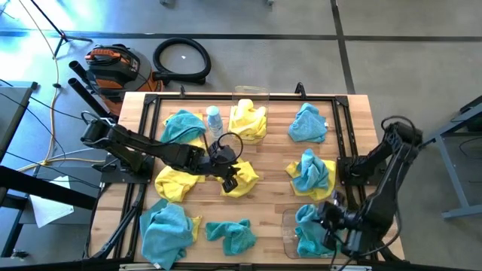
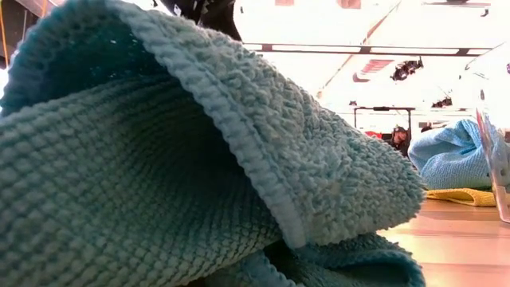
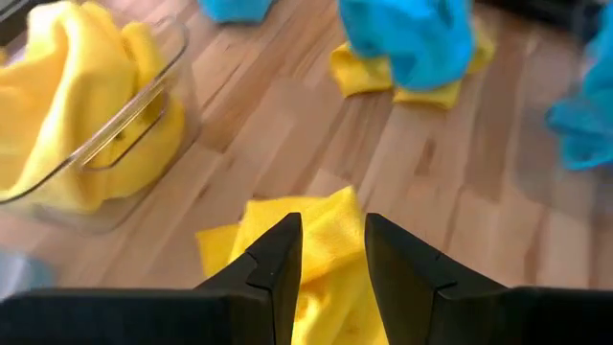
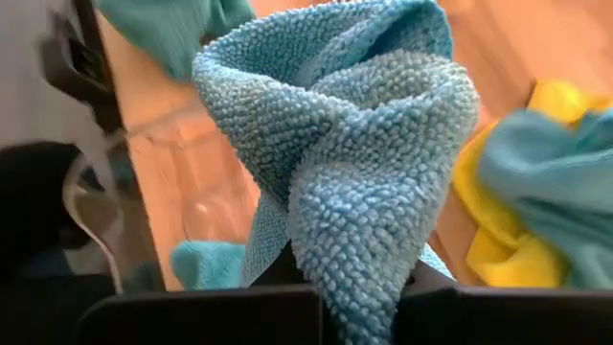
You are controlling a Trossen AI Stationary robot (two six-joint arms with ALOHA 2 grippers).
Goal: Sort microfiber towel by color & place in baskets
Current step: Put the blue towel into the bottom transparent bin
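Observation:
My left gripper (image 1: 230,181) (image 3: 332,230) is at the table's middle, part open above a yellow towel (image 1: 242,181). My right gripper (image 1: 331,220) (image 4: 354,287) is over the near-right clear basket (image 1: 288,235), shut on a teal towel (image 4: 345,125). A second clear basket (image 1: 252,93) (image 3: 144,105) stands at the far edge with yellow cloth (image 3: 57,105) in it. Loose towels lie on the table: teal (image 1: 181,125), teal (image 1: 307,122), teal on yellow (image 1: 310,173), yellow (image 1: 173,185), yellow, teal on yellow (image 1: 167,230), teal (image 1: 230,233). My left gripper hangs over the yellow towel with its two fingers (image 3: 278,259) apart. The fingers slant down at it from the table's left. The towel lies on the wood. My right gripper pinches a bunched fold of the teal towel (image 4: 354,259) between its fingers; the cloth covers the fingertips. Several layers stand up out of the hold in a twisted loop (image 4: 383,86). In the high view the towel (image 1: 309,229) sits in the near-right basket.
A small white-and-blue bottle (image 1: 215,120) stands between the far teal towel and the far basket. A black frame (image 1: 343,135) runs round the work area. In the low view a teal towel (image 2: 159,159) right before the camera blocks most of the table.

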